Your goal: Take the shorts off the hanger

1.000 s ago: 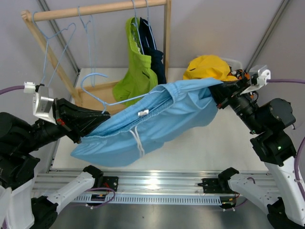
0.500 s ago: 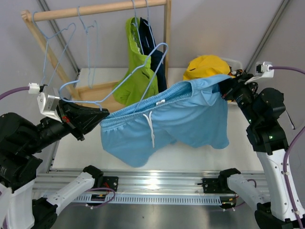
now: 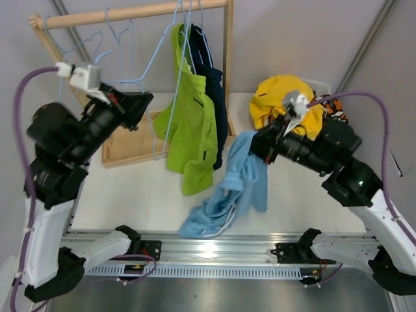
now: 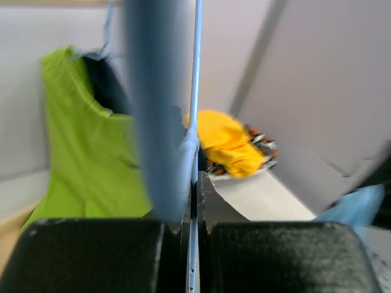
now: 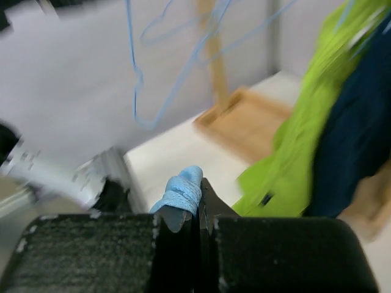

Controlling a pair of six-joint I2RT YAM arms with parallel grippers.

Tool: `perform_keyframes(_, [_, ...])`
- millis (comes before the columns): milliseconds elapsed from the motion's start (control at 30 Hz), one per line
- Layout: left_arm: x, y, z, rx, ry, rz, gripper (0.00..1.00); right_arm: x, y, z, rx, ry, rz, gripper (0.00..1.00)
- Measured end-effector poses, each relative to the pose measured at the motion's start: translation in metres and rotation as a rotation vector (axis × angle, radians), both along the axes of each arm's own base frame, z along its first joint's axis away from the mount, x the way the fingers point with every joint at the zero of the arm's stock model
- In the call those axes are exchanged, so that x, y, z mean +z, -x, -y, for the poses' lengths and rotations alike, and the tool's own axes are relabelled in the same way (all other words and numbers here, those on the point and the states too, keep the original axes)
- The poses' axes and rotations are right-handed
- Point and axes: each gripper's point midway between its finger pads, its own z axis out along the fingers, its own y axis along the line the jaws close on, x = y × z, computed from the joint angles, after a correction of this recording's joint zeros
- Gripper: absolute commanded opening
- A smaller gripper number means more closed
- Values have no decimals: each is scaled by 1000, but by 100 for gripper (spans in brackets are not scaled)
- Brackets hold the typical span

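Note:
My left gripper is raised beside the wooden rack and shut on a bare blue wire hanger. The wire runs between its fingers in the left wrist view. One end of the hanger reaches up by the rail. My right gripper is shut on the light blue shorts, which hang limp with their lower end on the table. A fold shows between its jaws in the right wrist view. Lime green shorts and dark navy shorts hang on the rail. Yellow shorts and patterned shorts lie at the back right.
The wooden rail carries other bare blue hangers at its left. The rack's wooden base sits on the white table. A metal rail runs along the near edge.
The light blue shorts came off the hanger. My left arm moved the bare hanger toward the rail. My right gripper swung left with the shorts, which now dangle to the table.

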Motion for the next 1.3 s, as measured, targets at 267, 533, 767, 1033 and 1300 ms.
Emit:
perform_keyframes(267, [-99,-48,-24,248,-176,-312,0,184,-72,62,-493,-147,361,0])
perform_keyframes(533, [-104,-33,-59,383,-213,-313,0,274,-176,169,-1027,-244,574,0])
perform_keyframes(767, [-113,-61,-58,443,-269,-337,0,199,-295,233,-1269,-94,503,0])
perform_keyframes(1033, [-113,-153,-40,522,-320,-376,0,7,-390,291,-1342,26,152,33])
perform_keyframes(1300, [-35,-224,-57,664,-248,-230,0,-216,-330,244,-1125,71,-362,98])
